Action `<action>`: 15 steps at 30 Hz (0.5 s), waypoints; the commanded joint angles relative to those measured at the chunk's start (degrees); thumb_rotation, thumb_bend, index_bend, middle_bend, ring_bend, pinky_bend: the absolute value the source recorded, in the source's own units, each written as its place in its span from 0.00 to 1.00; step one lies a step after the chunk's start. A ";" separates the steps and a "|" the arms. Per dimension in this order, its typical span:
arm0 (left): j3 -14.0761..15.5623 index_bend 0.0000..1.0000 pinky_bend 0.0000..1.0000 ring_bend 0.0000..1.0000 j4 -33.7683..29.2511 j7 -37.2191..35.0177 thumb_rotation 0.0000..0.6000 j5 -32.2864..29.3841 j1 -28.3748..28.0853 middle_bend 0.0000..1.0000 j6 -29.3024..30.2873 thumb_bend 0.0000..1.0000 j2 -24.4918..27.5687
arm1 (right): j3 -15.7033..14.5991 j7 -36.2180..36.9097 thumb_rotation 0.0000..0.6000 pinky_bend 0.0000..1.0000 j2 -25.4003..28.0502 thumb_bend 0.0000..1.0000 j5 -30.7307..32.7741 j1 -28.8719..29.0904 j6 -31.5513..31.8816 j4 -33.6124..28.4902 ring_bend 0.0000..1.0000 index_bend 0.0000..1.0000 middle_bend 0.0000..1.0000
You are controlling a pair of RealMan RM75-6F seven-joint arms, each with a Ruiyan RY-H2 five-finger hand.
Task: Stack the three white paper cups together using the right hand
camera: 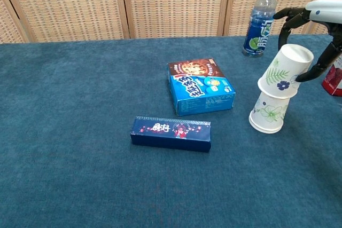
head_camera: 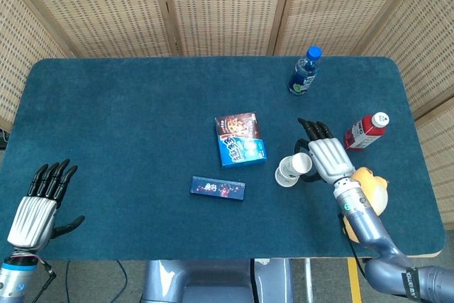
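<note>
Two white paper cups with leaf prints show. One cup (camera: 269,111) (head_camera: 286,174) stands upside down on the blue table (camera: 80,174), right of centre. My right hand (camera: 316,18) (head_camera: 326,158) grips the other cup (camera: 283,73) (head_camera: 302,164), also mouth down and tilted. Its rim sits over the top of the standing cup. Whether another cup is nested inside, I cannot tell. My left hand (head_camera: 39,204) hangs open at the table's near left edge, holding nothing, and only the head view shows it.
A blue biscuit box (camera: 202,86) (head_camera: 240,140) lies left of the cups, and a slim dark blue box (camera: 171,133) nearer the front. A water bottle (camera: 260,21) stands behind them. A red bottle (camera: 334,78) and a yellow object (head_camera: 369,186) are at the right.
</note>
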 commanded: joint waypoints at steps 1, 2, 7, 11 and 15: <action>0.03 0.00 0.00 0.00 -0.02 0.05 1.00 0.07 0.01 0.00 0.00 0.08 0.01 | -0.35 -0.66 1.00 0.00 -1.22 0.16 0.19 0.42 -0.32 1.63 0.00 0.49 0.00; 0.05 0.00 0.00 0.00 -0.06 0.06 1.00 0.12 0.03 0.00 0.03 0.08 0.01 | -0.49 -0.78 1.00 0.00 -1.68 0.16 0.31 0.53 -0.50 2.21 0.00 0.49 0.00; -0.10 0.00 0.00 0.00 -0.08 0.03 1.00 0.13 0.16 0.00 0.36 0.08 0.07 | -1.56 -0.66 1.00 0.00 -3.69 0.16 0.69 0.78 -1.84 4.19 0.00 0.45 0.00; -0.13 0.00 0.00 0.00 -0.03 0.15 1.00 0.04 0.11 0.00 0.15 0.08 -0.03 | -1.79 -0.04 1.00 0.00 -4.33 0.16 0.07 0.68 -1.85 4.41 0.00 0.29 0.00; -0.17 0.00 0.00 0.00 0.00 0.14 1.00 -0.14 0.13 0.00 0.06 0.08 -0.01 | -1.74 0.63 1.00 0.00 -3.28 0.16 -0.85 0.10 -1.05 3.86 0.00 0.24 0.00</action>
